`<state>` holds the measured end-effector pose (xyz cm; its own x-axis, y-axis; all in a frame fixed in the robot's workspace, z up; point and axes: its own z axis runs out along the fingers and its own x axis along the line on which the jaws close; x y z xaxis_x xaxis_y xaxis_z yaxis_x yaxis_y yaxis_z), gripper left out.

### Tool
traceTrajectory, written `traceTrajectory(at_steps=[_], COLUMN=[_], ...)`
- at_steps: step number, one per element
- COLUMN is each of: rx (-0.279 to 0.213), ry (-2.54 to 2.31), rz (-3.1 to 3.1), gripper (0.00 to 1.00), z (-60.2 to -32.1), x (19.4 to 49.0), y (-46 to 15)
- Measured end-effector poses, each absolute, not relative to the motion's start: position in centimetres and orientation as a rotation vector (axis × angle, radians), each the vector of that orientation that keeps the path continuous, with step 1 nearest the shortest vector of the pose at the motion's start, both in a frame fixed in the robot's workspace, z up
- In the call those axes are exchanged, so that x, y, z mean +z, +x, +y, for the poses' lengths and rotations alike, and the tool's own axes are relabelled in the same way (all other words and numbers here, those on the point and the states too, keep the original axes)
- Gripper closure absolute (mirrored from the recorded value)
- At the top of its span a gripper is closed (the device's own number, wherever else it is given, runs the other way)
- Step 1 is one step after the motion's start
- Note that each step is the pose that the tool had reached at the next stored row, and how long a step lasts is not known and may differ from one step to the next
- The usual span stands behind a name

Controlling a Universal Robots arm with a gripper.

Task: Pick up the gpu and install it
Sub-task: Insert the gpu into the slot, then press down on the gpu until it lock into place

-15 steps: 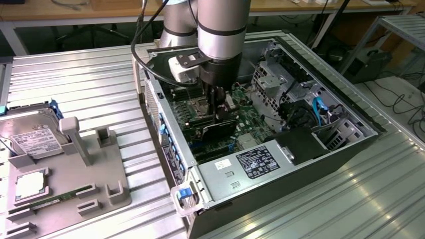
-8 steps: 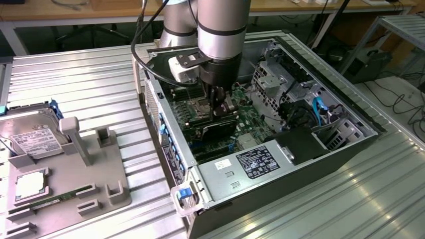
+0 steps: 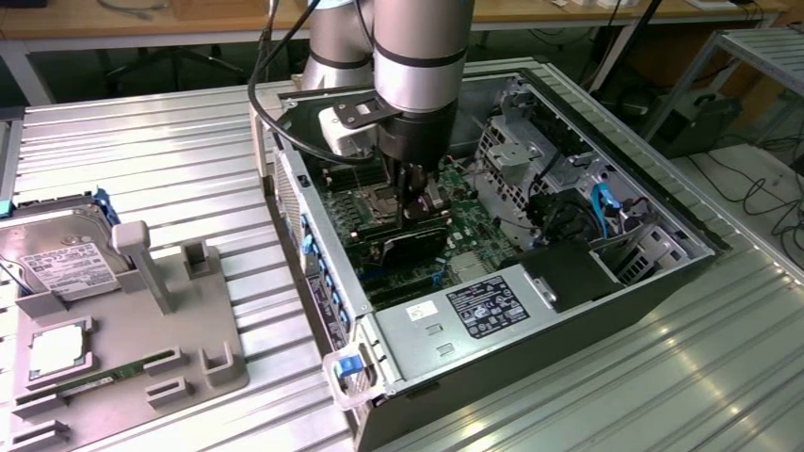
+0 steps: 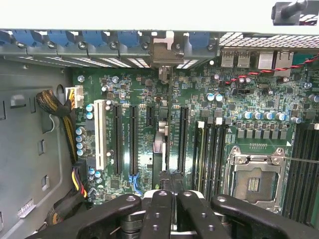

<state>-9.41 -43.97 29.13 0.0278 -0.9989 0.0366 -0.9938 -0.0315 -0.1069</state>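
GPU (image 3: 405, 243) stands on edge inside the case (image 3: 628, 282), lined up over a motherboard (image 4: 149, 149) slot. Claw (image 3: 419, 209) is clenched on its top edge, keeping it upright.

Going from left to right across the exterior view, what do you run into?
Hard drive → grey fixture tray → open computer case → gpu under the shut pincer → power supply → metal rack.

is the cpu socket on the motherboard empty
Yes, the wrist view shows the CPU socket with its metal frame around bare contacts, no processor or cooler seated in it.
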Motion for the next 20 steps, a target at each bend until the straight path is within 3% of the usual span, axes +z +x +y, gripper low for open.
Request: traceTrajectory(at_steps=[16,20], rx=[-0.154,-0.079], ry=[-2.215,-2.253], rz=[2.150,2.185], gripper=[0.89,0.89], z=[-44.0,-44.0], x=[29.1,29.1], y=[-11.4,-11.4])
